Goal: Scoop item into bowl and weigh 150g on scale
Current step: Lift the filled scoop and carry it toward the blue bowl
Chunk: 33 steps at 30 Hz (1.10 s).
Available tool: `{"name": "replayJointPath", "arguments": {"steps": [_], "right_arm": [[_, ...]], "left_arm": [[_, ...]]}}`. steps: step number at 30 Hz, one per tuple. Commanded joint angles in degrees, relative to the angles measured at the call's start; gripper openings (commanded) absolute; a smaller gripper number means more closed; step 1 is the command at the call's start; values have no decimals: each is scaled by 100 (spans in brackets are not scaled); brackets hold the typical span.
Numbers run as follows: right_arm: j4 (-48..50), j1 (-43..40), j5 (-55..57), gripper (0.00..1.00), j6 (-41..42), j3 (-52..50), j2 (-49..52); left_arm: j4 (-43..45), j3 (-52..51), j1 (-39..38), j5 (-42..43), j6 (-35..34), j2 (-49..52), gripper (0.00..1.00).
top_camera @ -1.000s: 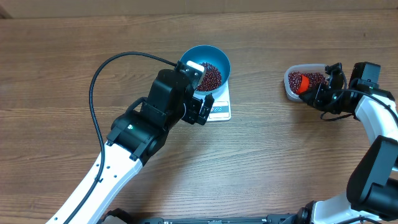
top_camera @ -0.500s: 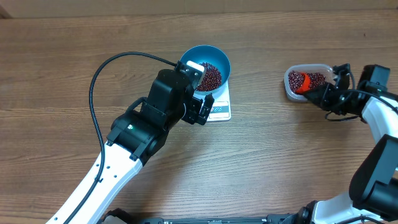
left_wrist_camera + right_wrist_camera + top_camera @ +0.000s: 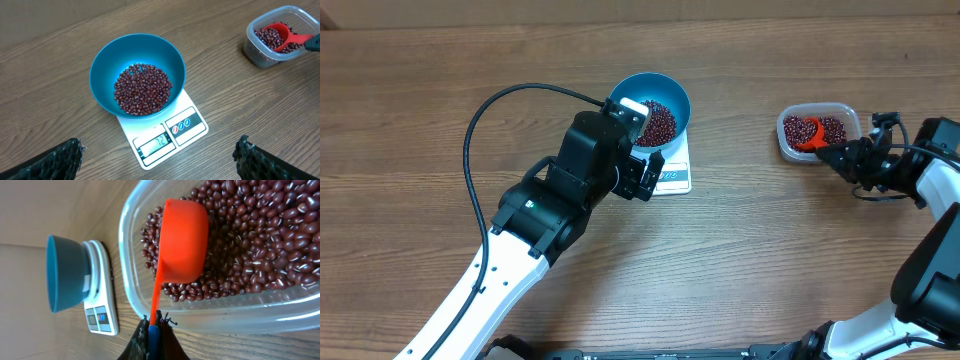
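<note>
The blue bowl (image 3: 655, 100) stands on the white scale (image 3: 675, 176) and holds a layer of red-brown beans (image 3: 143, 89). The scale's display (image 3: 156, 143) reads 72. My left gripper (image 3: 157, 150) hangs open above the scale's front edge, with nothing between its fingers. My right gripper (image 3: 155, 322) is shut on the handle of an orange-red scoop (image 3: 182, 240). The scoop's cup lies among the beans (image 3: 260, 245) in the clear tub (image 3: 848, 112) at the right. In the overhead view the right gripper (image 3: 845, 157) reaches just over the tub's near right side.
The left arm (image 3: 550, 210) reaches diagonally from the bottom left, with its black cable (image 3: 470, 150) looping over the table. The right arm (image 3: 930, 180) comes in from the right edge. Wooden table (image 3: 770, 250) lies all around.
The right arm has drawn back to the right and slightly nearer, pulling the scoop a little rightward inside the tub. The left arm, bowl and scale have not moved.
</note>
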Motion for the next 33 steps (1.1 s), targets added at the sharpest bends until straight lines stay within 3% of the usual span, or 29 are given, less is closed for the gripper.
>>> {"name": "replayJointPath", "arguments": {"steps": [1, 33], "right_arm": [[17, -208, -566, 4, 0, 24, 39], [-721, -649, -2208, 4, -205, 24, 39]], "left_arm": [[4, 144, 26, 66, 66, 33, 100], [4, 144, 26, 66, 66, 33, 100]]}}
